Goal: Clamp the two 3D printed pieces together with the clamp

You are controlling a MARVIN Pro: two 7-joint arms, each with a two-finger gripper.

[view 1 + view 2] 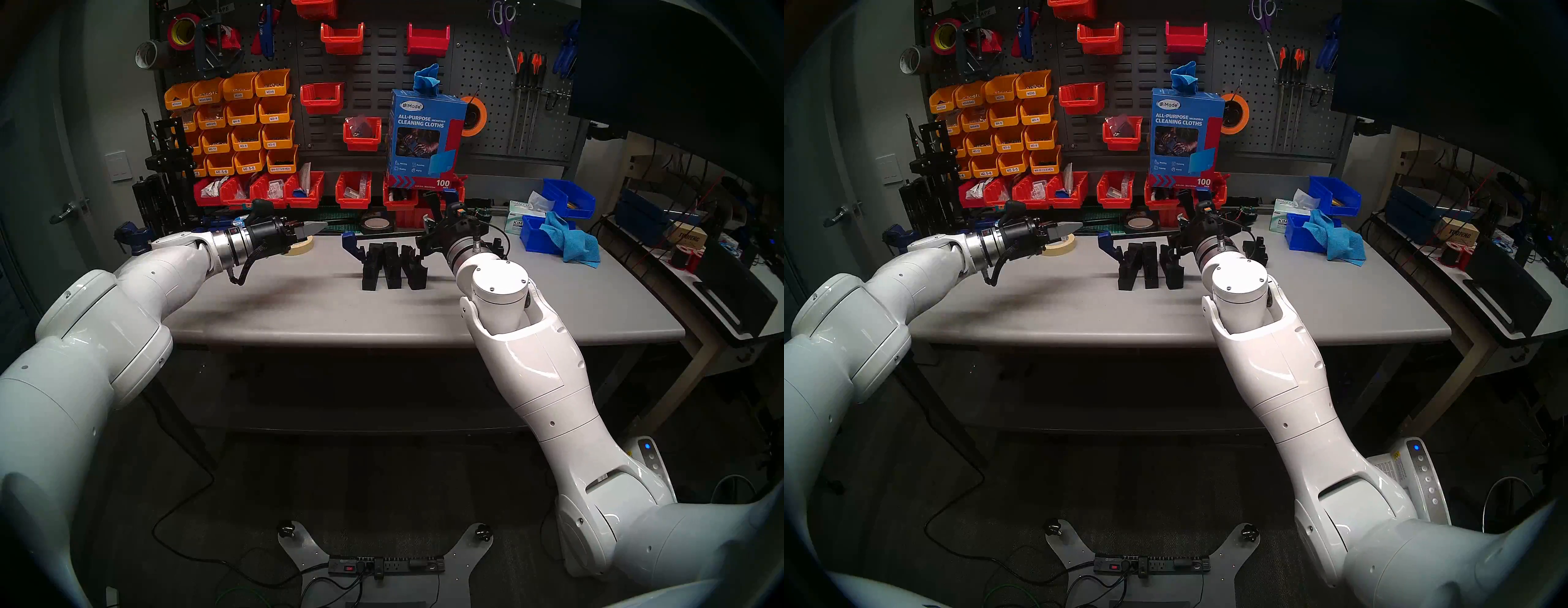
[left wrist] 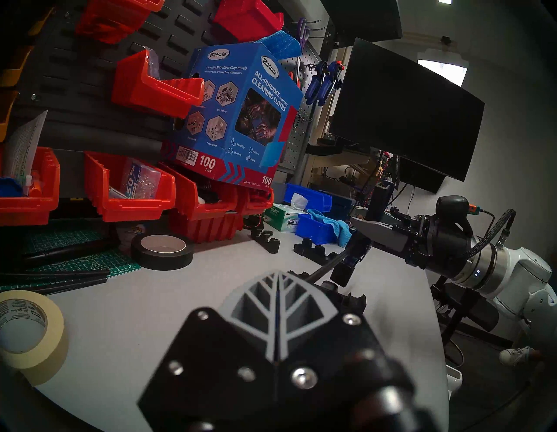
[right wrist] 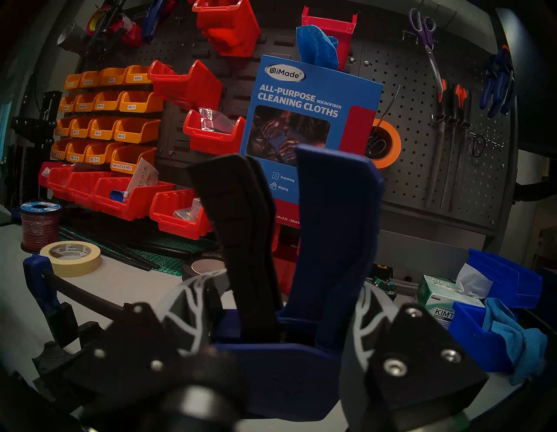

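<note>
Three matte black 3D printed pieces (image 1: 392,266) (image 1: 1149,265) stand in a row at the middle of the table. My right gripper (image 1: 428,233) (image 3: 283,297) is shut on the clamp's trigger handle (image 3: 328,229), which sticks up between the fingers. The clamp's thin black bar (image 1: 390,240) (image 2: 327,267) runs left, just above and behind the pieces, to a blue jaw (image 1: 350,243) (image 1: 1106,244) left of the row. I cannot tell if the jaw touches them. My left gripper (image 1: 316,228) (image 2: 277,276) is shut and empty, above the table, left of the clamp.
A roll of masking tape (image 1: 299,248) lies under my left gripper and a black tape roll (image 1: 375,223) lies further back. A low notched black part (image 1: 1255,250) sits behind my right wrist. Blue bins with a blue cloth (image 1: 572,244) stand right. Red bins (image 1: 305,191) line the back.
</note>
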